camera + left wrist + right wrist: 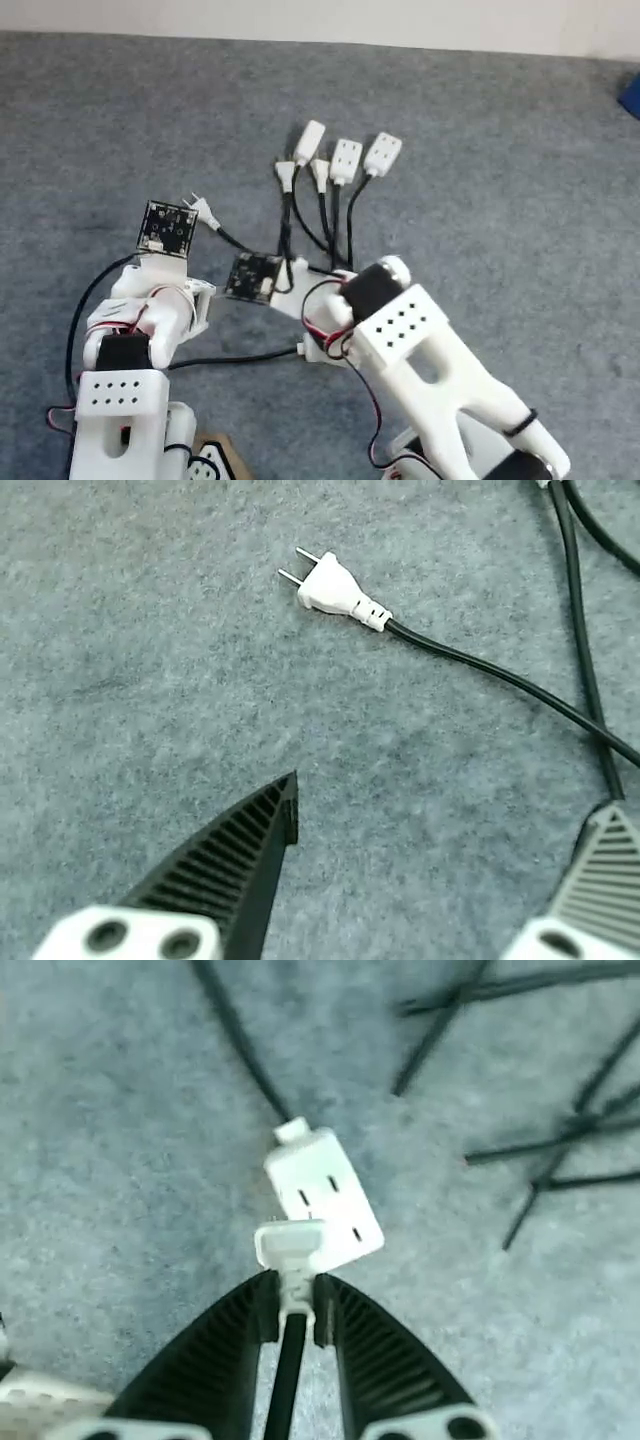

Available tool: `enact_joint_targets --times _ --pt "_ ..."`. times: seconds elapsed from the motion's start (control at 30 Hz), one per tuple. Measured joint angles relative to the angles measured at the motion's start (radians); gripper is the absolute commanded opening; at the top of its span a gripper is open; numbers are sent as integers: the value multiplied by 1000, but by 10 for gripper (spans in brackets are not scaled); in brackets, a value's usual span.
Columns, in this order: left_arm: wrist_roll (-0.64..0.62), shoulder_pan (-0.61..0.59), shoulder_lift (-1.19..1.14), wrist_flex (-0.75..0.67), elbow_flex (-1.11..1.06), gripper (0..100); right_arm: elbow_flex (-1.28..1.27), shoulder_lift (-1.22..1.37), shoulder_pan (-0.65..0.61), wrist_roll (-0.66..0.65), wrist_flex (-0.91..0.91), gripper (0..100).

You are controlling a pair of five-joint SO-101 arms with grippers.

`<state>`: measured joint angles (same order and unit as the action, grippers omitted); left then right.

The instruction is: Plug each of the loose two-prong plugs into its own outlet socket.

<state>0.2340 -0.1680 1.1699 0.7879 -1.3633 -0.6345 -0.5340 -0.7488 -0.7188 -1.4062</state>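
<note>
- While pinched at its neck by the right gripper (296,1280), white plug (288,1243) above the face of an outlet socket (325,1195); prongs hidden.
- At the left gripper (452,792), fingers wide apart, gripping nothing, above grey carpet (120,630).
- Beyond, 1 loose plug (335,588) flat on the carpet, black cord (480,670) attached.

**Claw holds plug at socket**

The claw (294,1298) is closed on a white plug (288,1243), pinching its neck between black fingers (215,1350). The plug cord (287,1365) runs back between them. The plug's head hovers over the face of a white socket (325,1185) lying on the grey surface (110,1190); the prongs are hidden. A black socket cord (235,1045) leads away, and loose cords (560,1145) cross beyond.
</note>
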Motion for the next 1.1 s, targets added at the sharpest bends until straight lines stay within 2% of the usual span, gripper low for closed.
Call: enact_joint_targets --times 0.43,0.83,1.1 --pt "0 0 0 -18 -26 414 17 69 -17 -69 58 7" --pt "0 0 0 -18 -28 414 127 135 -17 -229 14 7" --pt "0 0 0 -18 -28 414 127 152 -17 -244 0 7"
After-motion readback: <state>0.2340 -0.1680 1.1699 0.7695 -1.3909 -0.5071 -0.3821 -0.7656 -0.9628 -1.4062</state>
